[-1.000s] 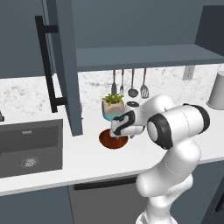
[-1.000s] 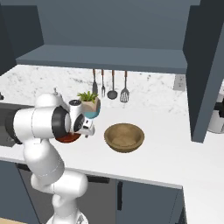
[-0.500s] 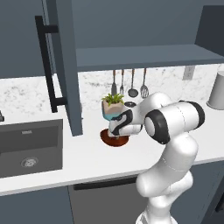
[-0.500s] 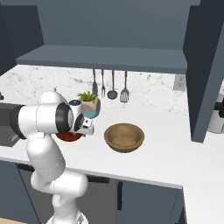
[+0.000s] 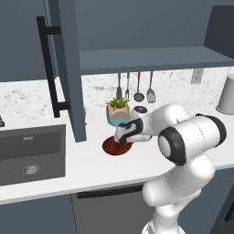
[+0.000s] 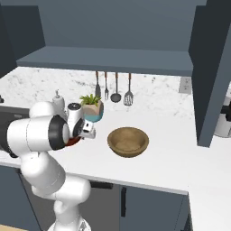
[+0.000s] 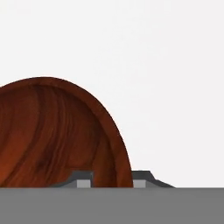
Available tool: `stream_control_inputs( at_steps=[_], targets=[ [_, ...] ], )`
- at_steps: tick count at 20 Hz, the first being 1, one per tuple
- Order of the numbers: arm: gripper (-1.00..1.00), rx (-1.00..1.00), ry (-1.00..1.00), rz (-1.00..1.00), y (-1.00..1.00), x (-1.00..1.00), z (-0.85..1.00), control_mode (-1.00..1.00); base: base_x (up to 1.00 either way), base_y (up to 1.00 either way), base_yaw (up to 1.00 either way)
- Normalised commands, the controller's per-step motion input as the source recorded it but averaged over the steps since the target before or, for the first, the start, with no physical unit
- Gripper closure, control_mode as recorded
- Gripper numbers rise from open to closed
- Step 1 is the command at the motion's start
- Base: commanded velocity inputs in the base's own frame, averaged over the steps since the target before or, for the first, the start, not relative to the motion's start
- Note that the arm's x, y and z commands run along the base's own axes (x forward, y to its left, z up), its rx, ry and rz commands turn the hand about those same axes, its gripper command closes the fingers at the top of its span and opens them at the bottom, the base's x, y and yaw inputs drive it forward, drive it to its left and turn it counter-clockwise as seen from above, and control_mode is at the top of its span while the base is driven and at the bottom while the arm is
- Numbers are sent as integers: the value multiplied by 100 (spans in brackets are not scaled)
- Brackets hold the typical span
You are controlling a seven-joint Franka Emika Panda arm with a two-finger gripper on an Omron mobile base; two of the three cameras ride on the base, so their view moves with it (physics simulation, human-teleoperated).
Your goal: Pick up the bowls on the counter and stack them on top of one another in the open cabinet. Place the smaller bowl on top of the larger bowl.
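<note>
Pincer [image 7: 112, 180] sits closed on the small bowl's [image 7: 57, 135] rim on the counter [image 7: 166, 65], so next it's over to the larger bowl.

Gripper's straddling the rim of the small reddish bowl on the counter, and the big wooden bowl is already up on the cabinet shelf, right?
Not quite. The larger bowl sits on the counter, as the right base view shows, not on the shelf. The gripper does straddle the smaller bowl rim.

Counting two bowls: one smaller bowl [image 5: 116, 146], one larger bowl [image 6: 128, 141]. Also showing one plant pot [image 5: 118, 113], four hanging utensils [image 5: 135, 87], one sink [image 5: 31, 153], one cabinet door [image 5: 69, 73].
</note>
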Motion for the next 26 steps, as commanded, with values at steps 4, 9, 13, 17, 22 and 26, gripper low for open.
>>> stream_control_inputs(
  at_steps=[4, 9, 13, 17, 22, 26],
  targets=[
    [100, 8, -2, -6, -4, -29, 1, -100, 0, 0, 0],
    [100, 9, 0, -11, -7, -34, 28, -100, 0, 0, 0],
    [100, 5, -1, -16, -3, -36, 61, -100, 0, 0, 0],
    [100, 4, 0, -16, -1, -30, 73, -100, 0, 0, 0],
    [100, 1, 0, -17, -18, -29, 81, -100, 0, 0, 0],
    [100, 5, 0, -2, -57, -40, 67, -100, 0, 0, 0]
  ],
)
